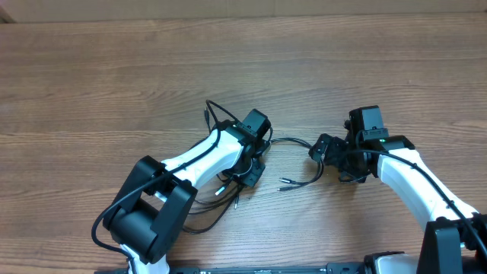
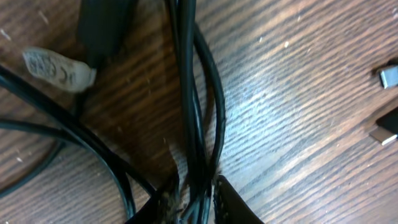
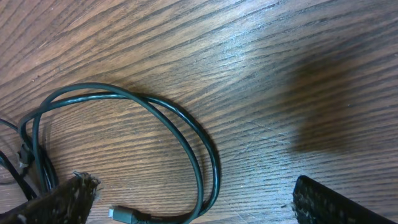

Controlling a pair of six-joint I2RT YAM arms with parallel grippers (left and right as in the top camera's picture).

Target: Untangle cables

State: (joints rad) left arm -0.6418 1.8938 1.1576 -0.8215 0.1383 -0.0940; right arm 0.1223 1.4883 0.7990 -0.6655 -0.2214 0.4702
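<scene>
The cables are thin black cords tangled at the table's middle [image 1: 291,141], with loose plug ends [image 1: 293,183]. My left gripper [image 1: 251,169] is down in the tangle and part open, with a bundle of several strands [image 2: 194,124] between its fingertips [image 2: 194,202]. A white label tag [image 2: 59,68] hangs on one cord, and silvery plug tips [image 2: 388,76] lie to the right. My right gripper [image 1: 326,150] is open, low over the table, with its fingers [image 3: 199,202] either side of a doubled cable loop [image 3: 202,155]. A silvery plug [image 3: 121,214] lies between them.
The wooden table [image 1: 114,84] stretches to the left and back. More cord loops trail under my left arm toward the front [image 1: 213,217]. The arms' own thicker black wires run along both arms.
</scene>
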